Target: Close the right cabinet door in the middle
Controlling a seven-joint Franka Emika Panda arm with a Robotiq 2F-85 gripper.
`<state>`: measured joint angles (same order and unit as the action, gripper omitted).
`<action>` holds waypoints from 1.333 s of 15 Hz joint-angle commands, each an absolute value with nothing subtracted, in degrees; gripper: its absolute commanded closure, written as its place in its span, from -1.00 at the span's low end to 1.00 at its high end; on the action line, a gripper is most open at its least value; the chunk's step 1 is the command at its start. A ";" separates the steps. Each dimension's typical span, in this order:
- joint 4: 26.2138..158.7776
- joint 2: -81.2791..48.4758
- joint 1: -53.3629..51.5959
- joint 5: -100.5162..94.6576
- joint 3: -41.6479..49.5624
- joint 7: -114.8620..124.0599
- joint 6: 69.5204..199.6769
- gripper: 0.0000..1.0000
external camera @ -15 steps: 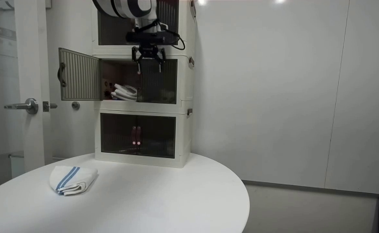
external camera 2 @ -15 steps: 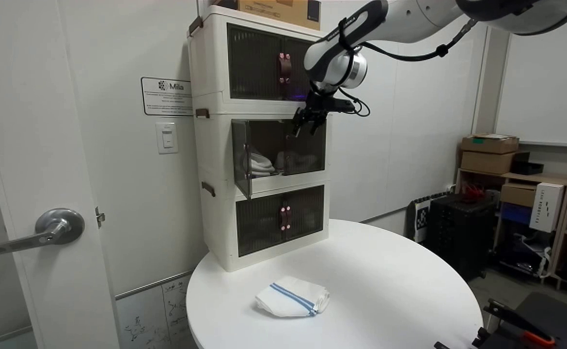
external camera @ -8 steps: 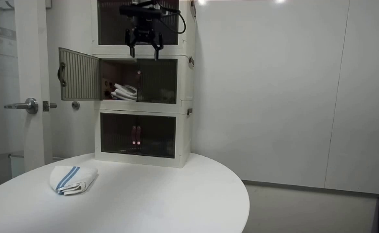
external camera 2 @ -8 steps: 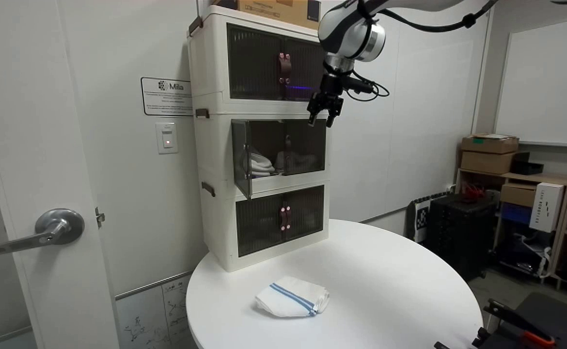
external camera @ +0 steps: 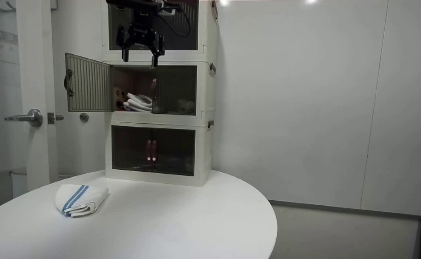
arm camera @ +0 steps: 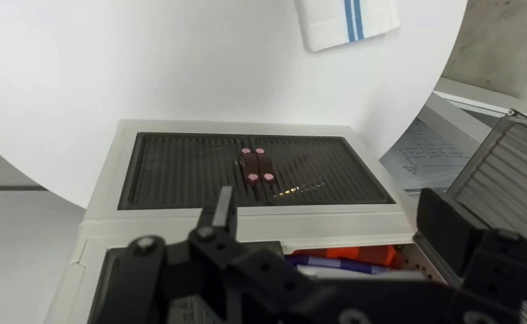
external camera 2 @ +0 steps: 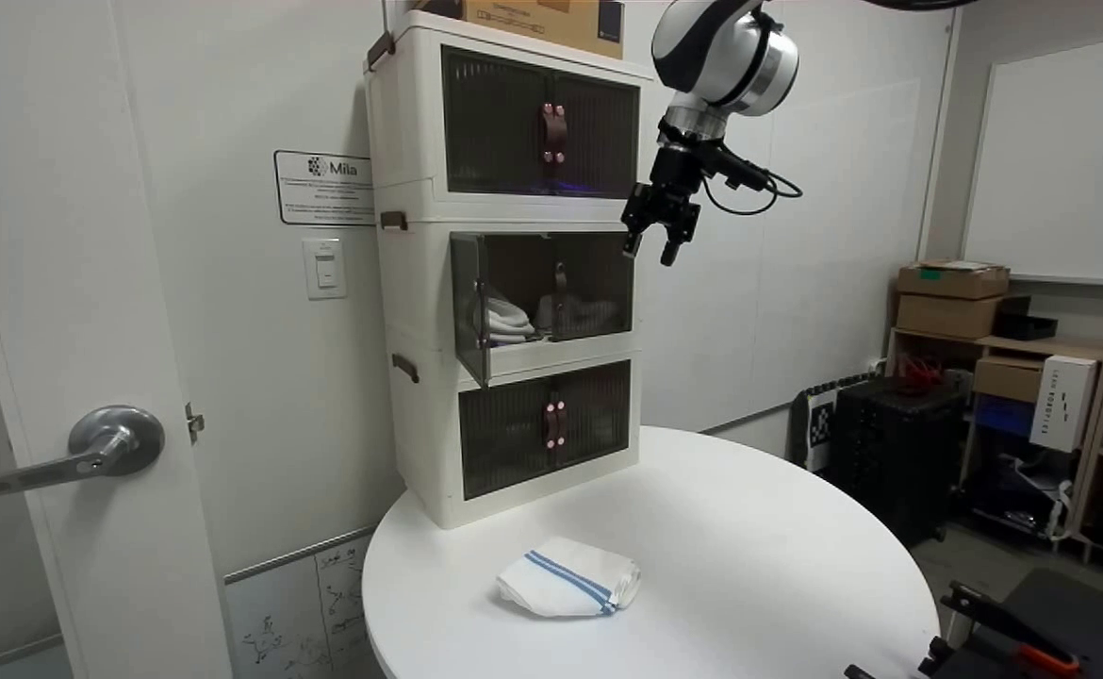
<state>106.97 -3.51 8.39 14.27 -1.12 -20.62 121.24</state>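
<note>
The right cabinet door in the middle, a dark see-through ribbed panel, lies flush in its white frame in both exterior views. In the wrist view only parts of it show; my gripper hides most of it. The left door of that tier stands wide open, swung outward; it also shows in the other views. My gripper is open and empty, in front of the cabinet around the middle tier's top edge, apart from both doors.
White cloths lie inside the open compartment. The bottom-tier doors and top-tier doors are shut. The cabinet stands on a round white table. A folded white towel with blue stripes lies in front of it.
My gripper has backed away from the front of the right middle door, rising and then moving toward the open left door's side. Both middle doors look unchanged, and the gripper stays open.
</note>
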 commanded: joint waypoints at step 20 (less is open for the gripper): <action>129.80 14.11 2.98 5.66 2.00 -12.58 129.17 -1.00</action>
